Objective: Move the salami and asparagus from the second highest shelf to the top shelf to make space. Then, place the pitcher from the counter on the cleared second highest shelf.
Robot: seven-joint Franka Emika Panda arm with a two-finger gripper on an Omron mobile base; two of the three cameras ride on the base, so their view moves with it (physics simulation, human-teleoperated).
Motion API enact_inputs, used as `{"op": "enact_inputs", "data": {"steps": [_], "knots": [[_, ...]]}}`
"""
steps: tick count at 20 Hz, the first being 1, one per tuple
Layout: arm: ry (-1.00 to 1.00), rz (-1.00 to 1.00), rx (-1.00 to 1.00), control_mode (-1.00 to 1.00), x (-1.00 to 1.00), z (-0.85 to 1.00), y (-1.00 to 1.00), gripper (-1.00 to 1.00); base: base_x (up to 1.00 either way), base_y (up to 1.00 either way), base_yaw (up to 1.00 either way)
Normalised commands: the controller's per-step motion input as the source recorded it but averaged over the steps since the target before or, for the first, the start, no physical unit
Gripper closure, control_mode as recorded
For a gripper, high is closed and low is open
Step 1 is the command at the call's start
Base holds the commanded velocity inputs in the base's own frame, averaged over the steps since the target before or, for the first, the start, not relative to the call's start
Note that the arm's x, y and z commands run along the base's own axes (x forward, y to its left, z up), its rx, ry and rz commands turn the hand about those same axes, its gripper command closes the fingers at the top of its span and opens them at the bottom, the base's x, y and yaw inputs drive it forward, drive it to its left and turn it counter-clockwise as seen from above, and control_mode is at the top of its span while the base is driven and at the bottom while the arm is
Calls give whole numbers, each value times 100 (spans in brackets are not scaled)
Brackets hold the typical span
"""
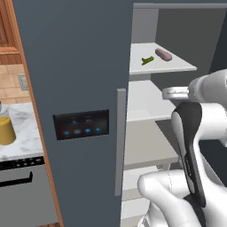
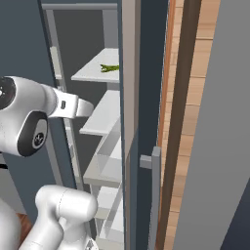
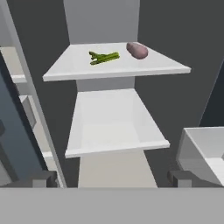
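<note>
Green asparagus (image 3: pixel 104 57) beside salami (image 3: pixel 137 50), seemingly on top shelf (image 3: pixel 70 70)

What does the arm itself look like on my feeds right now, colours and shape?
The arm is glossy white with rounded, bulbous link shells. A black panel runs along one link in the left base view, and a round dark grey joint cap sits on the link in the right base view. The wrist flange is light grey. The gripper shows two small dark grey, blocky finger tips. No cables visible.

The two base views look forward from behind the arm, left and right, close to the open dark grey fridge (image 1: pixel 80 66). The hand view faces its flat white top shelf (image 3: pixel 113 70) from nearer; all three share it.
</note>
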Motion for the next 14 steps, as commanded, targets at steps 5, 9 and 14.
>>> {"op": "enact_inputs", "data": {"steps": [5, 9, 14], "knots": [[10, 0, 0, -100, 0, -2, 0, -100, 0, 0, 0], [2, 0, 0, -100, -6, -18, 0, -100, 0, 0, 0], [0, 0, 0, -100, -23, -32, 4, -100, 0, 0, 0]]}}
